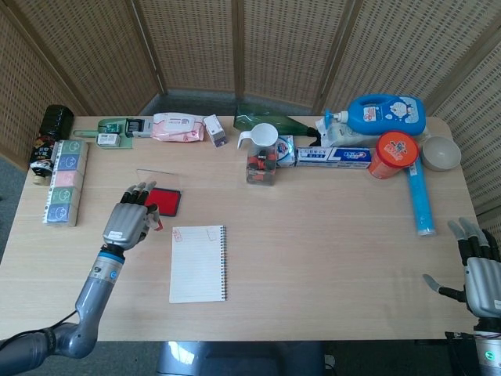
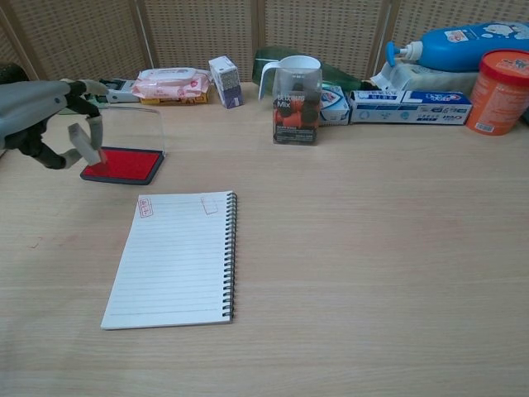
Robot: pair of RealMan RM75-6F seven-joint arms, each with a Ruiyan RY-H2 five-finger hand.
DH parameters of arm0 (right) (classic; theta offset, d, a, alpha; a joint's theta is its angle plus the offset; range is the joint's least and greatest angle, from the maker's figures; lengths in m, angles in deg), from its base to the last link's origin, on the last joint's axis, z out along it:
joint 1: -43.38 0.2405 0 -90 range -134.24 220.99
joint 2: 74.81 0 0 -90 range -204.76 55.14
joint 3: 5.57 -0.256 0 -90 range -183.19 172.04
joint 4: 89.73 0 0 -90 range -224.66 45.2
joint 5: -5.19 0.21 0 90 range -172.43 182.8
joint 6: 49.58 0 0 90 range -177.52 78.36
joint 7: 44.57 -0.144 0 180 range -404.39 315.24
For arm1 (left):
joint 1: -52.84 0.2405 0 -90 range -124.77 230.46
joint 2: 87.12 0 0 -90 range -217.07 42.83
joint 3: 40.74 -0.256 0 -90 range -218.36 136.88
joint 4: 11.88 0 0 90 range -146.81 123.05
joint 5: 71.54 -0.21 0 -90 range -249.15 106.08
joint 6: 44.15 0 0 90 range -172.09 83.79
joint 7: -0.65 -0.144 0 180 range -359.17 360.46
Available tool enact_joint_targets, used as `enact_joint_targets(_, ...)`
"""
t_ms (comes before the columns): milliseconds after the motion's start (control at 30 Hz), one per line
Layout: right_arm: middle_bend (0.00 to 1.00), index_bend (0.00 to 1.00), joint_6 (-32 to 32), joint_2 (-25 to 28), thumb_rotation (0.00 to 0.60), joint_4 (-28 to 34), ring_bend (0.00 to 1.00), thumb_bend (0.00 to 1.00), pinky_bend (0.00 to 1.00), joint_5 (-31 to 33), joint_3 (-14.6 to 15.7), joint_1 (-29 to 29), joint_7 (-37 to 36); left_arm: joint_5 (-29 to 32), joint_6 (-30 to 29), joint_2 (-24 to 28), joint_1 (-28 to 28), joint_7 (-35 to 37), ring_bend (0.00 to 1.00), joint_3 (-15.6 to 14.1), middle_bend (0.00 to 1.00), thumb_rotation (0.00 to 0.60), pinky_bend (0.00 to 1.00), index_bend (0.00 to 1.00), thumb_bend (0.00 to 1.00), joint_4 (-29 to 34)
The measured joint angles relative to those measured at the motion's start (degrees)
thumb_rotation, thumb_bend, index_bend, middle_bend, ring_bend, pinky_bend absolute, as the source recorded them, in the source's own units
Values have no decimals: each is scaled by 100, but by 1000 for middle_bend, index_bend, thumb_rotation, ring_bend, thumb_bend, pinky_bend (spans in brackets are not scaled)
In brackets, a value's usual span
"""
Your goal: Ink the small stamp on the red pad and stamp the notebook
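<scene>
Notebook (image 2: 178,256) shows a red mark; left hand (image 1: 128,222) pinching stamp (image 2: 85,142) beside pad (image 2: 122,165), so we set it down next.

Bright, even overhead light; soft faint shadows; both views sharp; slight bowing at chest-view edges.

Blue detergent bottle (image 1: 387,113) (lying flat), orange canister (image 1: 392,154), white pitcher (image 1: 261,137), wipes pack (image 1: 178,127)
</scene>
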Motion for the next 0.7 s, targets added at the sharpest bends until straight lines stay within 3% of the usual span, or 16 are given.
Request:
enact_joint_targets(333, 0, 0, 21, -37, 523, -6, 0, 59, 0, -28, 31, 9, 76, -95, -37, 336, 438, 590, 0, -322, 0, 600, 77, 907, 415, -305)
enact_joint_targets(700, 0, 0, 50, -36, 518, -4, 0, 58, 0, -30, 50, 15, 97, -197, 163, 85, 664, 1105, 0, -455, 0, 600, 77, 908, 388, -972)
